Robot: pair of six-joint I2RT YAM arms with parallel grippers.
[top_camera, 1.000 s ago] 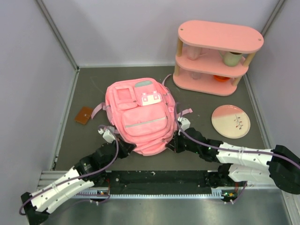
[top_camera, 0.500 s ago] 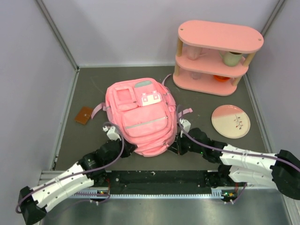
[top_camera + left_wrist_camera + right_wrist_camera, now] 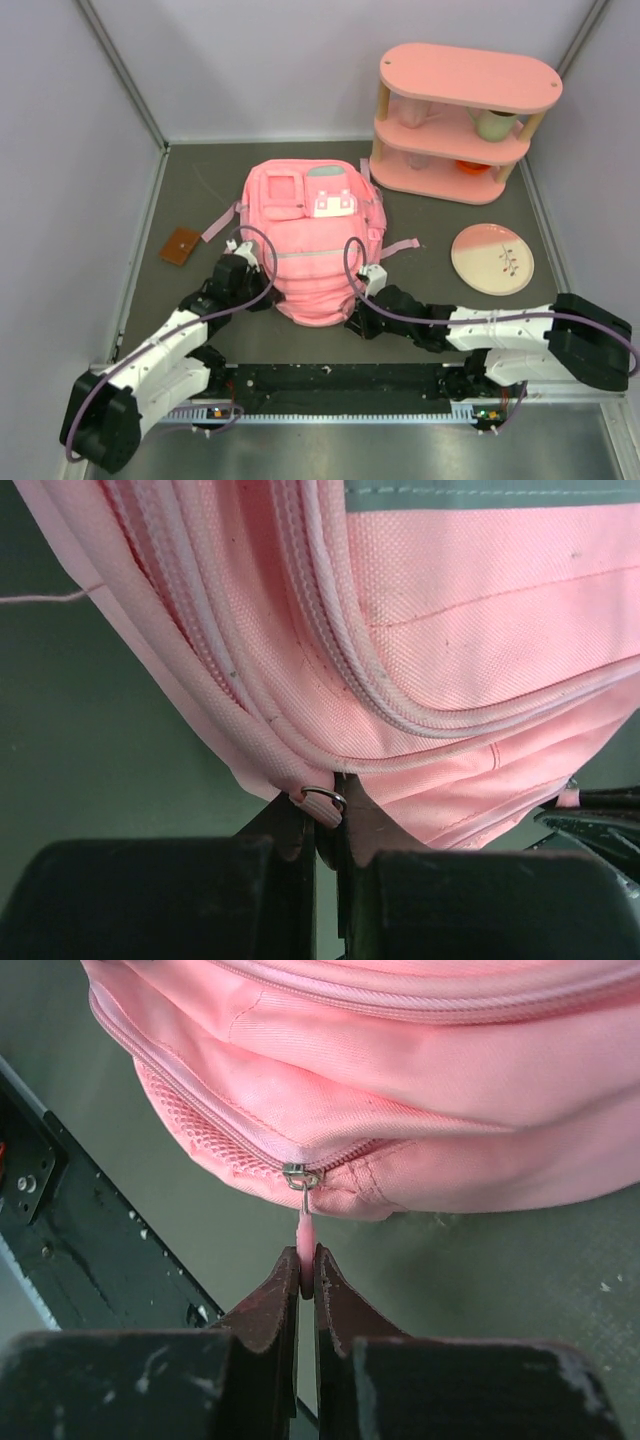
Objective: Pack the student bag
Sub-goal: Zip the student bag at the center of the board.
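**Bag on the tabletop, packing yet to begin.** The student bag (image 3: 310,240) lies flat and front-up at the centre of the dark tabletop (image 3: 200,190). Its pockets face the overhead camera and its straps trail out to either side.

Both arms reach in from the bottom of the frame to the bag's near edge. The left end effector (image 3: 325,830) is clamped shut on a ring tab (image 3: 322,800) at the bag's lower seam. The right end effector (image 3: 306,1265) has its jaws pressed together on a pink zipper pull (image 3: 306,1235) that hangs from a metal slider (image 3: 300,1174).

The work appears to be at its opening stage. The arms have secured grips on the bag's fastenings, but no compartment can be seen standing open. The zipper track runs on both sides of the slider, so how far it has been drawn cannot be told.

Nothing is visibly inside the bag. A small brown item (image 3: 180,245) sits at centre left and a pink plate (image 3: 492,258) at centre right. The pink shelf unit (image 3: 470,78) at upper right holds a pale cup (image 3: 492,124) among other pieces.

Which of these belong in the bag is not evident. Opening, loading and closing all seem to remain.
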